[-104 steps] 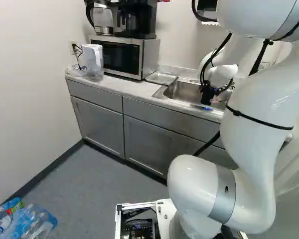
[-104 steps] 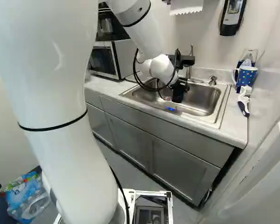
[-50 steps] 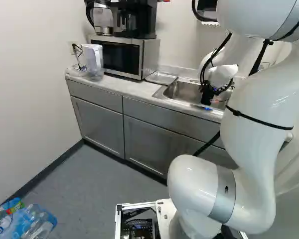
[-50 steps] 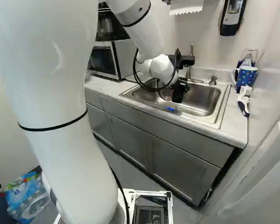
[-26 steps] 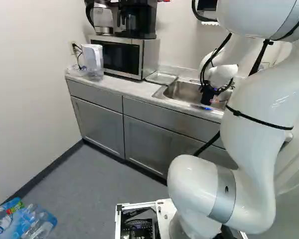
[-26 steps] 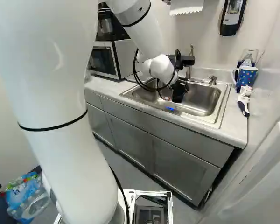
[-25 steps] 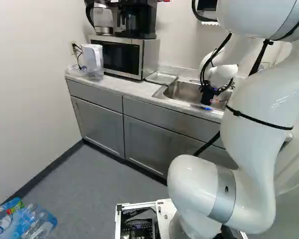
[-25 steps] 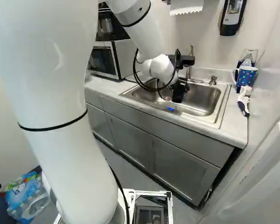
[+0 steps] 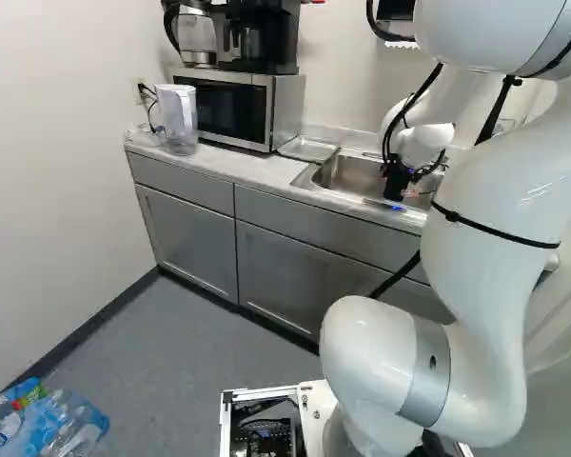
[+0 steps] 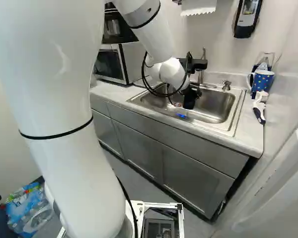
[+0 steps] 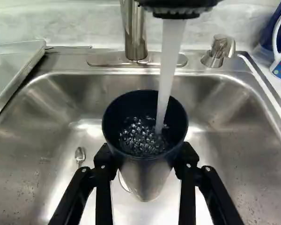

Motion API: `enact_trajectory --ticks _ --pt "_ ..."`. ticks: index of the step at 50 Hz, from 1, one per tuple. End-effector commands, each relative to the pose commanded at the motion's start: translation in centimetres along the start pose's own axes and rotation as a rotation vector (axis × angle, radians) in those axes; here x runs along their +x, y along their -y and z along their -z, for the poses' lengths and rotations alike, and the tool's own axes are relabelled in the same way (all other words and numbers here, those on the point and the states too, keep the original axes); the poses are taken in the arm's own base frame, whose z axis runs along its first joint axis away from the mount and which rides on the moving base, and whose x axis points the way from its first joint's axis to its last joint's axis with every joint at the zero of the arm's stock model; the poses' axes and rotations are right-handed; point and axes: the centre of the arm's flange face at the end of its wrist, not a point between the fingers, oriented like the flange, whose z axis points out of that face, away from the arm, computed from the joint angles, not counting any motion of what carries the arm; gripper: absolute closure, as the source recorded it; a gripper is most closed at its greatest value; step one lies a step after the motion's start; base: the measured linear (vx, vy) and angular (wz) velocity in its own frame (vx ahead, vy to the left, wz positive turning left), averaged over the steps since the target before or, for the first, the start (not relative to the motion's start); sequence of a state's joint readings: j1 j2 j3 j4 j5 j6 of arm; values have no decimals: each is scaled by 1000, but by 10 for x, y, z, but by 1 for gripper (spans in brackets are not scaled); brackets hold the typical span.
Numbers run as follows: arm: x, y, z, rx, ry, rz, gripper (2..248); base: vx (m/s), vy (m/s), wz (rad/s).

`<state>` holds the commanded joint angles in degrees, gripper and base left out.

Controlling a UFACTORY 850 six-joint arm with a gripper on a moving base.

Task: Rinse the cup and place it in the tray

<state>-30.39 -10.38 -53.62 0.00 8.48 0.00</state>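
In the right base view my gripper [image 10: 192, 91] reaches down over the sink [image 10: 214, 105]; its fingertips are hard to make out there. The wrist view has the gripper [image 11: 146, 160] shut on a dark cup [image 11: 145, 176], one finger against each side. The cup's mouth faces the camera. A stream of water from the black spout [image 11: 175, 10] falls into it, and bubbling water shows inside. The shallow metal tray [image 9: 307, 149] lies on the counter beside the sink, on the microwave's side, and its edge shows in the wrist view.
A faucet base [image 11: 133, 42] and soap pump [image 11: 217, 50] stand behind the basin. A small spoon [image 11: 79, 155] lies in the sink. A dotted blue mug [image 10: 262, 80] and a brush [image 10: 260, 106] are on the counter. The microwave [image 9: 238, 107] stands beyond the tray.
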Motion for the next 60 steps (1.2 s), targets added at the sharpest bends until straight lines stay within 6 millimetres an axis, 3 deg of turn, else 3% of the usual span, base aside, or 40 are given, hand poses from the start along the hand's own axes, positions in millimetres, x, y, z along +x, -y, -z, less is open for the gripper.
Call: enact_trajectory --ticks 60 --pt "0 0 0 0 0 0 124 0 0 0"
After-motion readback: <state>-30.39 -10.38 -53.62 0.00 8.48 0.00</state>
